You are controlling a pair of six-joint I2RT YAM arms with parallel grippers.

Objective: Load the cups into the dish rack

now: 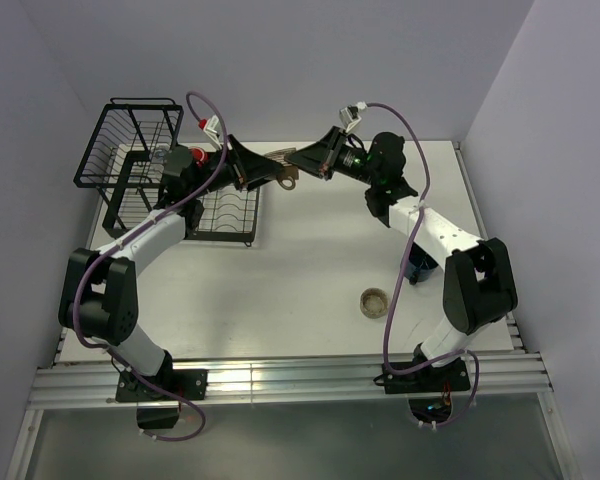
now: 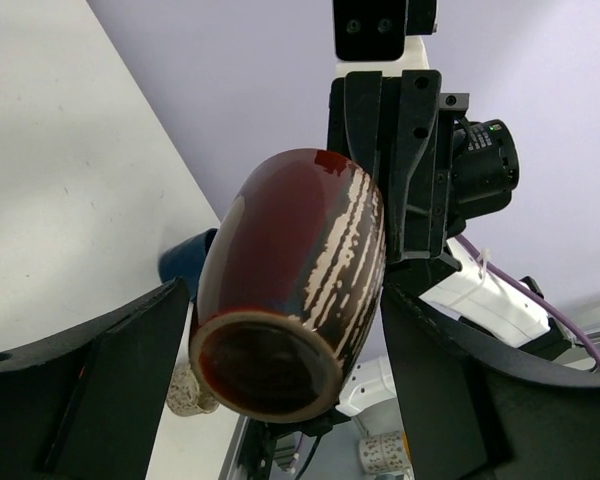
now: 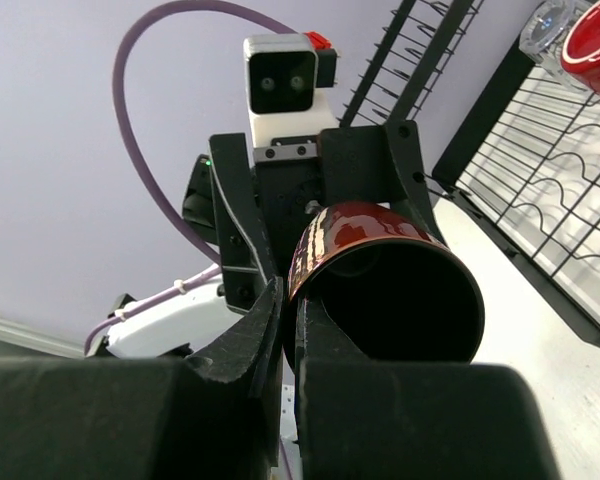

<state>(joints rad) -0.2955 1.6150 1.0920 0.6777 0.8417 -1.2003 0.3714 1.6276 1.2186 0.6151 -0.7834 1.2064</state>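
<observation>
The tan cup (image 1: 285, 170), glossy red-brown with tan streaks and a dark inside, hangs on its side in mid-air between both grippers. My right gripper (image 3: 290, 320) is shut on its rim, one finger inside and one outside. My left gripper (image 2: 283, 335) is open, with its fingers (image 2: 100, 380) on either side of the cup's body (image 2: 290, 270). The red mug (image 1: 195, 157) and the clear glass (image 1: 158, 156) sit in the black dish rack (image 1: 130, 195). The dark blue mug (image 1: 418, 265) and the low beige cup (image 1: 374, 301) stand on the table.
The rack's tall wire basket (image 1: 125, 140) is at the far left, and its flat slotted tray (image 1: 225, 215) lies just below the left gripper. Pale lavender walls close in the table on the left, back and right.
</observation>
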